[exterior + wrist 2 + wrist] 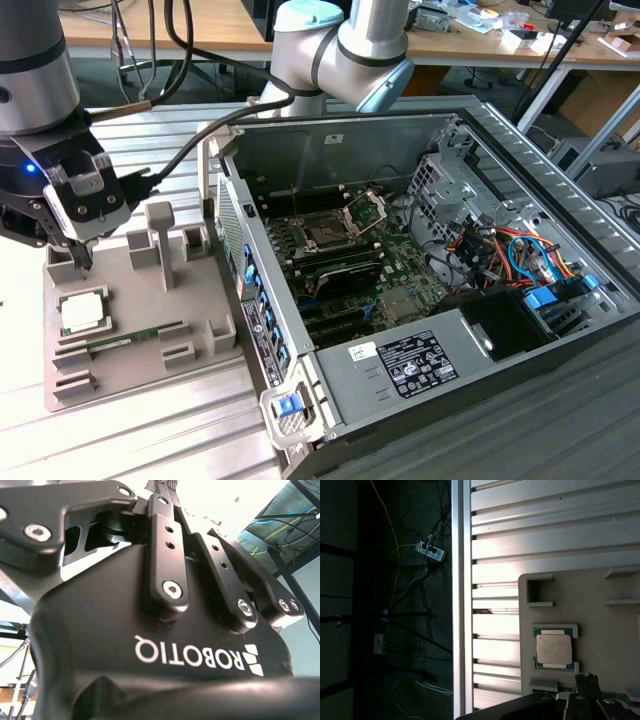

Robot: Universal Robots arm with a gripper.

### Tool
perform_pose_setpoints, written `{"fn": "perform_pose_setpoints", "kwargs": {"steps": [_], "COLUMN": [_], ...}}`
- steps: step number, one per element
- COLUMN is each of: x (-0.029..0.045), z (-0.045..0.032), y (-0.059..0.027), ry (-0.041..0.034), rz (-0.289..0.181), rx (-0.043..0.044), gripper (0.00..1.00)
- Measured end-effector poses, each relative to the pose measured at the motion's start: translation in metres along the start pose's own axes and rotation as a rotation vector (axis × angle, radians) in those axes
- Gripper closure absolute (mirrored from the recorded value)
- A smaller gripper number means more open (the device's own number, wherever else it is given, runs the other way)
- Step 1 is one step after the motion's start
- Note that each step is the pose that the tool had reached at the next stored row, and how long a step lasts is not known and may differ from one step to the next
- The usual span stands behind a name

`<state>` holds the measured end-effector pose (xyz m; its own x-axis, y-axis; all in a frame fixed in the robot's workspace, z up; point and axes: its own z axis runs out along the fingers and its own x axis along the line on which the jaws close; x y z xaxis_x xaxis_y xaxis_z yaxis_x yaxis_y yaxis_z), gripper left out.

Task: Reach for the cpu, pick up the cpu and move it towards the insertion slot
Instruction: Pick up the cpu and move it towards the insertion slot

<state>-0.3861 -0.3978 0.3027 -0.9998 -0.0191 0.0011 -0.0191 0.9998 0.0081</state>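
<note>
One small gap is left: the cpu (82,312) lies flat in its tray (130,300), just below the gripper (84,256) and not touching it. The gripper is clenched. The slot (327,232) is well apart from it, inside the case (330,150).

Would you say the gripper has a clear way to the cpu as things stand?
Probably yes. The gripper hangs just above the grey holder, near the cpu, which lies flat in its recess with its top bare. The holder's upright post stands clear, toward the exterior view's right.
</note>
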Motion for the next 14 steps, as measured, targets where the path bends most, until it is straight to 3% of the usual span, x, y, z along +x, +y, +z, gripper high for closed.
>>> {"fn": "perform_pose_setpoints", "kwargs": {"steps": [14], "x": [0.0], "z": [0.0039], "y": [0.0], "ry": [0.0], "rz": [0.0], "rx": [0.0007], "gripper": [0.9]}}
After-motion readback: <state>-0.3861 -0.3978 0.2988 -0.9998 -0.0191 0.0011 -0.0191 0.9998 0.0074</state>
